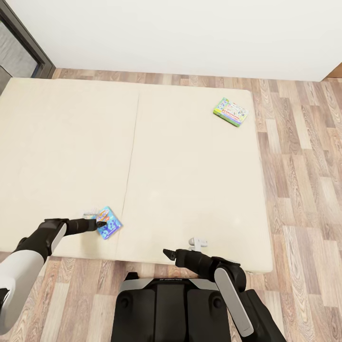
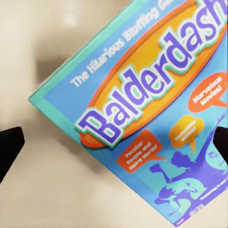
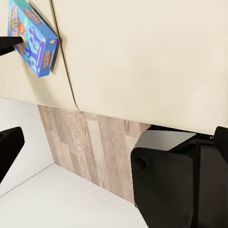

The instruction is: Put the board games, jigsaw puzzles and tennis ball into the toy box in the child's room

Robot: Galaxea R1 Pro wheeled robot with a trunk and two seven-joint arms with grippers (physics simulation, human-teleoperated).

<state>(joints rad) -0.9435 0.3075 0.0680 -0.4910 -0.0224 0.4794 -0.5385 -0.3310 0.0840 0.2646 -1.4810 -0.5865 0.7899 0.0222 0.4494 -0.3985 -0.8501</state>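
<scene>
Blue game [image 1: 109,222] near left on the bed [image 1: 190,180], orange word bubble on lid. Two games counted, pastel one [image 1: 231,112] far right. Left gripper [image 1: 96,224] jaws apart over blue game; right gripper [image 1: 169,254] jaws apart too.

Lighting is bright, even and diffuse in all three views; no single source can be made out. The bed [image 1: 190,156] renders pale, close to washed out, with little surface texture. Shadows are soft and faint: a dim patch lies on the mattress beside the blue box [image 2: 156,118] in the left wrist view, and a thin dark edge under it in the right wrist view. That close view is soft, with lettering slightly blurred. No glare. Floor [image 1: 304,156] planks stay sharp to the edges.
</scene>
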